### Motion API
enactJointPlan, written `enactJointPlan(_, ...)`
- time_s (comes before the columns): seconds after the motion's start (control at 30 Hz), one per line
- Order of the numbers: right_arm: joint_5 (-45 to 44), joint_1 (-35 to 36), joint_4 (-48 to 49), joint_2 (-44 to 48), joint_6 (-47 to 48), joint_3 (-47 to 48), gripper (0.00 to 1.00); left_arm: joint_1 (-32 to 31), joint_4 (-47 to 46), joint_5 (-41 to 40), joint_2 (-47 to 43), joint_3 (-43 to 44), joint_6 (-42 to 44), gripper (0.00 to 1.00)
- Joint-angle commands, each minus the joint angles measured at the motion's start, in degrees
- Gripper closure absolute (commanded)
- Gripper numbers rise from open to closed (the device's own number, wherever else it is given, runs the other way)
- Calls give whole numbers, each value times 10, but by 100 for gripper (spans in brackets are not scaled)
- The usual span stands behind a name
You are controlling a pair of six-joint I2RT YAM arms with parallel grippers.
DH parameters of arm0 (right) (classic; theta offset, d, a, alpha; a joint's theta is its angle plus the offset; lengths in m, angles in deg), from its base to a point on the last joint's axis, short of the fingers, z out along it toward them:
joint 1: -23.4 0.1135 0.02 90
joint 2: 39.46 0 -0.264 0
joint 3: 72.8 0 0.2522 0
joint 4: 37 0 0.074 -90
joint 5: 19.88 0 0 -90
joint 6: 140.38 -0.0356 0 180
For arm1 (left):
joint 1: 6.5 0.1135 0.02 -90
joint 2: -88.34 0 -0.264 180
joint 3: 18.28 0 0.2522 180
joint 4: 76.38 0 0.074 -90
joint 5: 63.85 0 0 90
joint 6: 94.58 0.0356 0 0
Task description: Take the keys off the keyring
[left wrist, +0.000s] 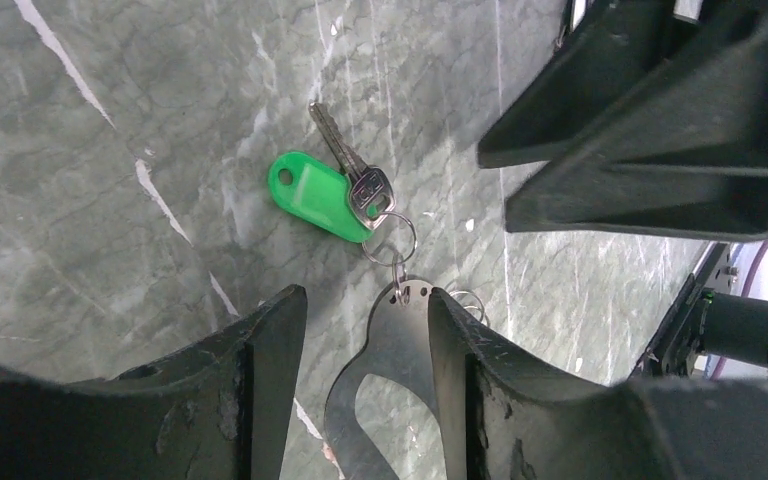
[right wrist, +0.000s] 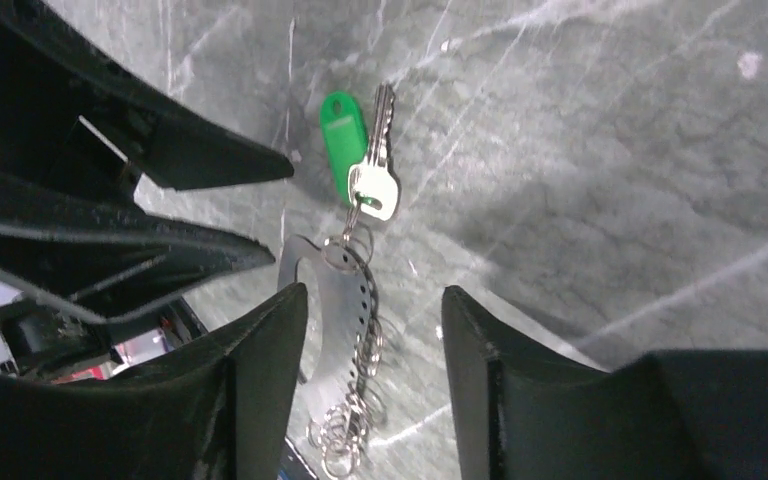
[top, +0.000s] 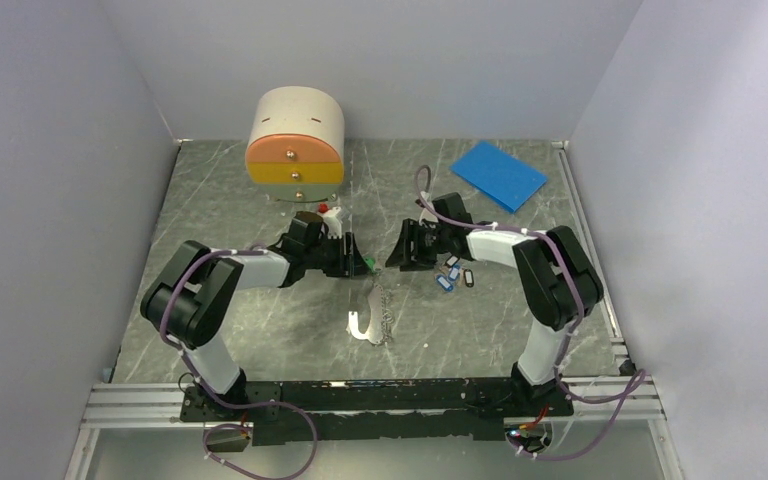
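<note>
Keys (left wrist: 320, 197): a green tag and a silvery key are lain flat on the tabletop (top: 260, 330) at centre, between the two grippers. They are joined by a small ring to the end hole of the keyring and have not been taken off.
Keyring (left wrist: 400, 330): a flat silvery plate with a row of small split rings is laid on the tabletop. It stretches from the keys toward the arm bases.
Left gripper (left wrist: 367, 310): the jaws are held apart over the plate's end, and nothing is clamped.
Right gripper (right wrist: 372, 300): the jaws are held apart over the plate and rings, and nothing is clamped.
Blue and black tags (top: 452, 275): these are grouped just beside the right gripper.
Blue sheet (top: 498, 173): placed far right.
Drawer unit (top: 295, 145): stood far left.
</note>
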Motion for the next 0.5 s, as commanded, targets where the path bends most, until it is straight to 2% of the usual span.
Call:
enactJointPlan(0.0,7,21,19,-33,-41,55,48,-7,-32,29,9,18,-4,48)
enactJointPlan(0.17,13,42,19,-75,-66,81,52,-11,-30,37,15,24,1,52)
enactJointPlan(0.23,11,44,19,-84,-72,86,54,-11,-29,39,15,24,2,62)
enactJointPlan(0.27,9,45,19,-87,-73,88,55,-11,-28,40,15,25,2,63)
enactJointPlan(0.47,3,45,19,-97,-76,90,61,-15,-30,49,22,30,0,63)
